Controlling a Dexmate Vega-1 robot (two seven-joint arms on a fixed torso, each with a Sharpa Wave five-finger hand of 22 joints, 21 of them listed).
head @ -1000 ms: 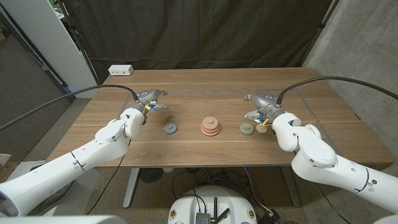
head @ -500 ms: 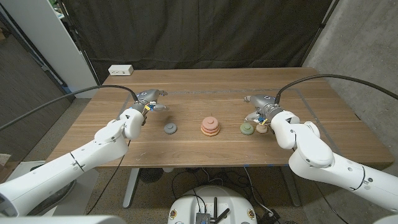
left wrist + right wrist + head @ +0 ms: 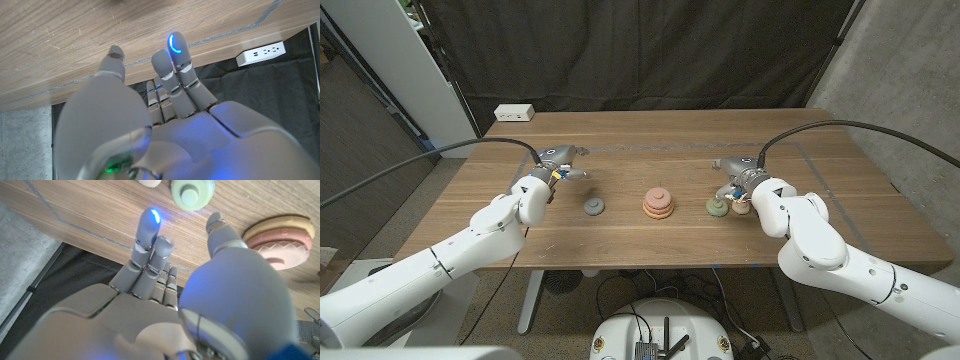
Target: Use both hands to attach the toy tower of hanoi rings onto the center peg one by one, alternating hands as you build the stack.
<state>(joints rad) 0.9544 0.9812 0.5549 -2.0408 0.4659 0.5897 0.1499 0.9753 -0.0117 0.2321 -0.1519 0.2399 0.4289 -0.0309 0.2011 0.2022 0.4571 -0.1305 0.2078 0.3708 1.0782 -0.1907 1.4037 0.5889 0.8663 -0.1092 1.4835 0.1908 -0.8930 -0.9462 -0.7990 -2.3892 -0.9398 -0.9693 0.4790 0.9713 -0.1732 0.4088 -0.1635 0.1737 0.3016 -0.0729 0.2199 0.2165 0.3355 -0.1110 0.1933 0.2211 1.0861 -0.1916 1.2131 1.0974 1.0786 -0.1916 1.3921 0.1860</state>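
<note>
Reaching Toward the Rings, Both Hands Empty

Stretching in from the bottom corners in the head view, the two white arms angle toward the middle of the wooden table (image 3: 620,245). The left hand (image 3: 558,160) is raised above the table behind the gray ring (image 3: 593,207), well apart from it; the left wrist view shows its fingers (image 3: 172,65) extended close together with the thumb set off to one side, holding nothing. The right hand (image 3: 737,172) sits just behind the green ring (image 3: 717,207), near a small pale piece (image 3: 741,209) beside that ring. In the right wrist view its fingers (image 3: 150,235) reach out toward the green ring (image 3: 192,193), thumb spread apart, nothing in its grasp. The center peg (image 3: 658,189) carries a stack of pinkish and tan rings (image 3: 658,207), standing between the gray ring and the green one.
</note>
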